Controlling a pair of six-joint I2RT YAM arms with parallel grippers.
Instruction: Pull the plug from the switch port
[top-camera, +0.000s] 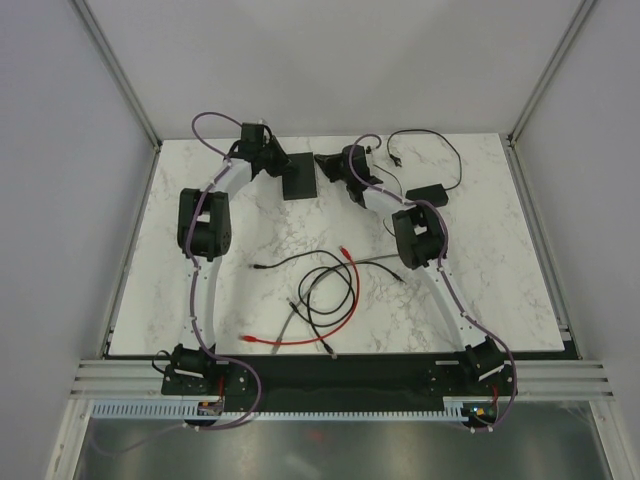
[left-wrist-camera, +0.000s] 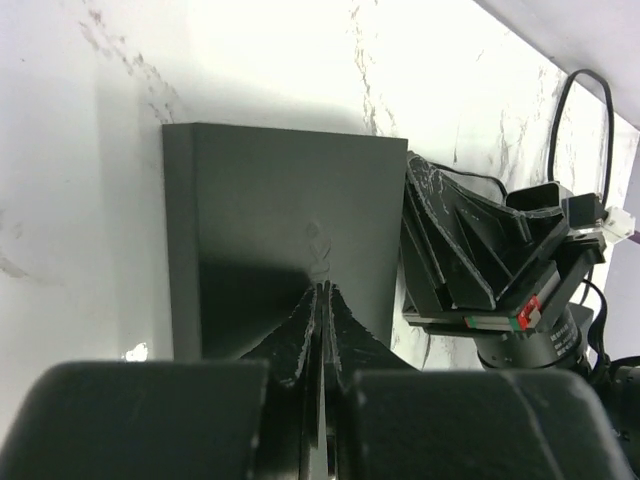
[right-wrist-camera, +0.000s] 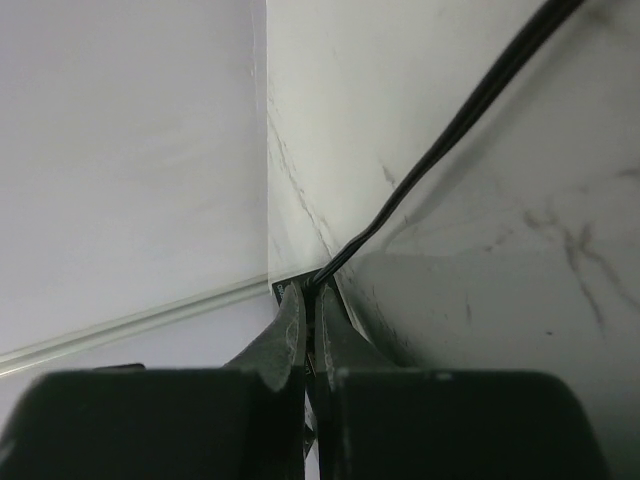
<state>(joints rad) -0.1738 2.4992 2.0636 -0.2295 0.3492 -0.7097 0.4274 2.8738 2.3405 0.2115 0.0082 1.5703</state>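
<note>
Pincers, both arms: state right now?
Left pincer: shut, holding nothing, tips over the switch.
Right pincer: shut on the black cable.

A white marble-patterned tabletop (top-camera: 500, 290) carries a flat matte-black rectangular switch (top-camera: 298, 182) near its far edge. To the right lies a small black power-adapter brick (top-camera: 427, 193), with a thin black cord (top-camera: 445, 150) looping behind it. Mid-table is a tangle of loose black and grey cables (top-camera: 320, 295) with 1 red cable (top-camera: 357, 290).
</note>
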